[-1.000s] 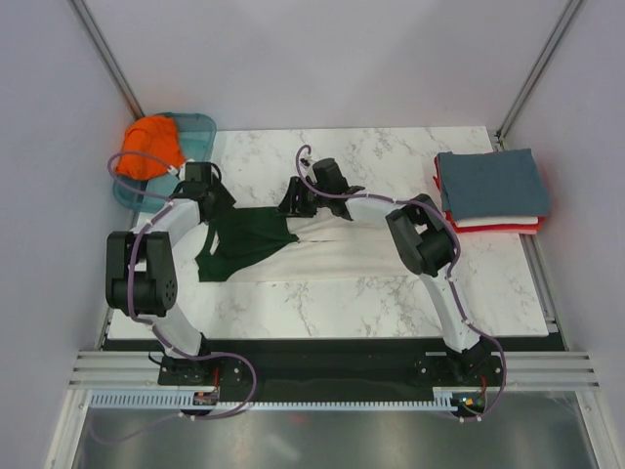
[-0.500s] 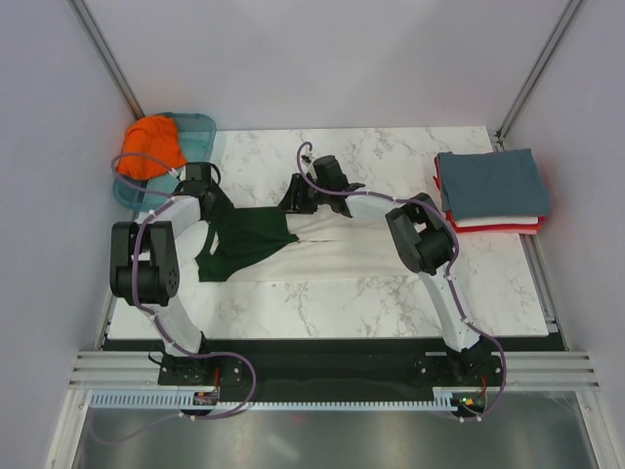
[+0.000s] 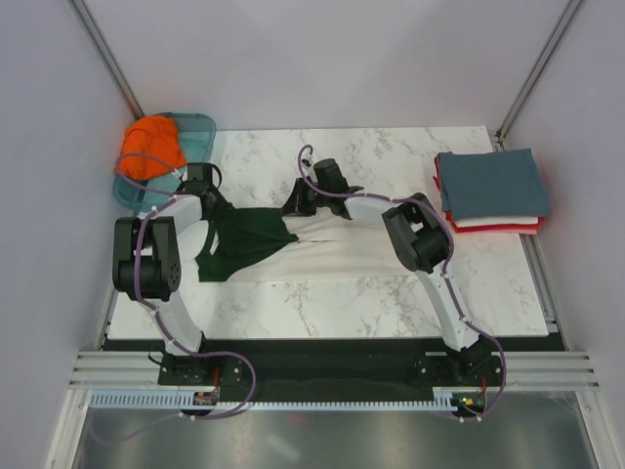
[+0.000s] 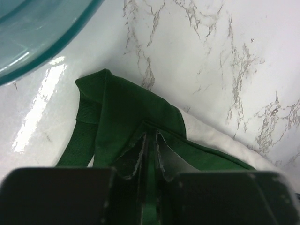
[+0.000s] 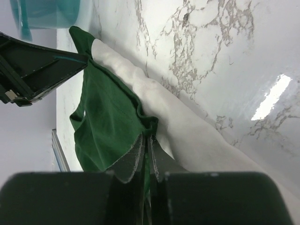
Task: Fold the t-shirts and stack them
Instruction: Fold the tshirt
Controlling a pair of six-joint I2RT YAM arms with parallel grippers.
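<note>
Jaws on the left gripper (image 4: 151,140) stand almost together, pinched on a fold of dark green cloth at the left end of the cream t-shirt (image 3: 332,252); those of the right gripper (image 5: 146,142) are likewise nipped on a green edge of the same shirt, further right, where green meets cream. That shirt lies crosswise on the marble table (image 3: 391,298), just ahead of the arms; its cream body runs to the right as a long band, and its green cloth is bunched at the left. Further back on the right, a slate-blue t-shirt (image 3: 491,181) lies folded on top of a stack at the table's edge; beneath it show a white layer (image 3: 493,222) and a red layer (image 3: 488,231), probably folded shirts too, though only their edges are visible. At the far left corner sits a teal tray (image 3: 200,125); an orange t-shirt (image 3: 151,147) is heaped over its left part.
</note>
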